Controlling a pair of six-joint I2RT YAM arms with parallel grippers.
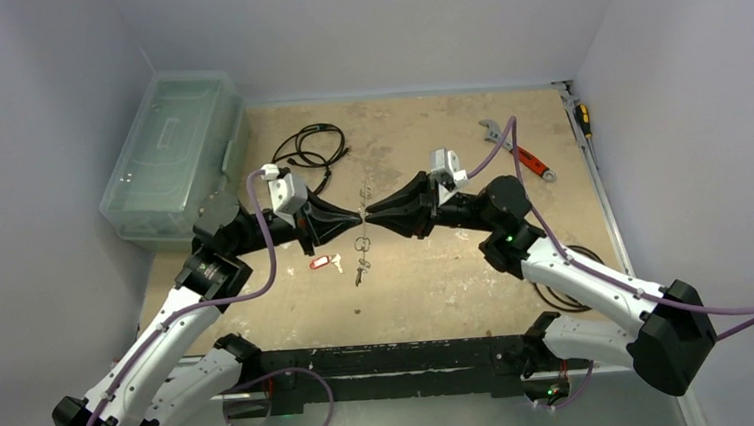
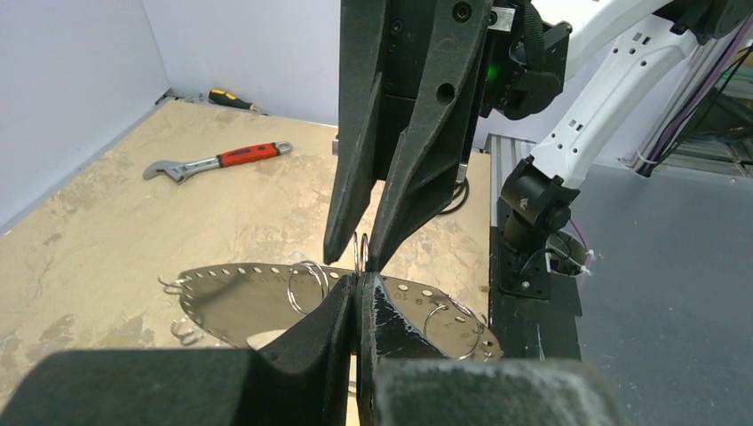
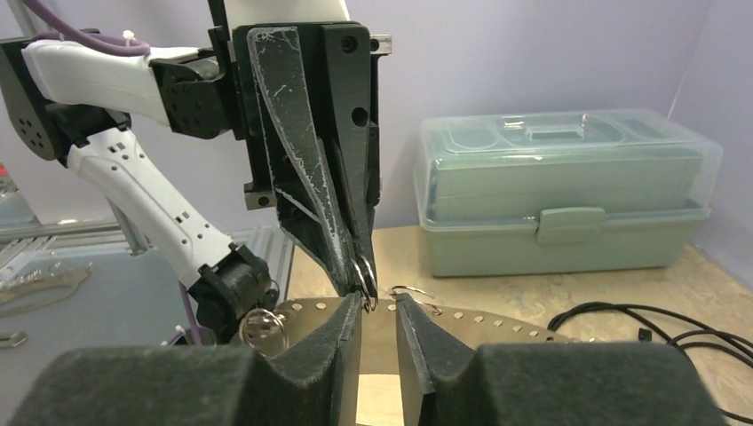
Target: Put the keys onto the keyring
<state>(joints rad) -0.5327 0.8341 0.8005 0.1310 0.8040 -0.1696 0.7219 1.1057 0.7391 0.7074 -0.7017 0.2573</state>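
The keyring (image 1: 364,244) is a flat grey oval metal piece (image 2: 240,297) with holes along its rim and small split rings hung in them. It stands on edge between the two arms. My left gripper (image 1: 358,215) is shut on it (image 2: 359,282), and a small double ring pokes up from its tips. My right gripper (image 1: 369,215) faces it tip to tip, open by a narrow gap (image 3: 379,302) that straddles that small ring (image 3: 364,275). A red-tagged key (image 1: 319,262) lies on the table left of the keyring. The keyring's face (image 3: 506,327) shows behind my right fingers.
A clear green toolbox (image 1: 174,157) stands at the back left. A coiled black cable (image 1: 310,147) lies behind the left gripper. A red-handled wrench (image 1: 519,153) and a yellow-black screwdriver (image 1: 581,117) lie at the back right. Walls close in the table.
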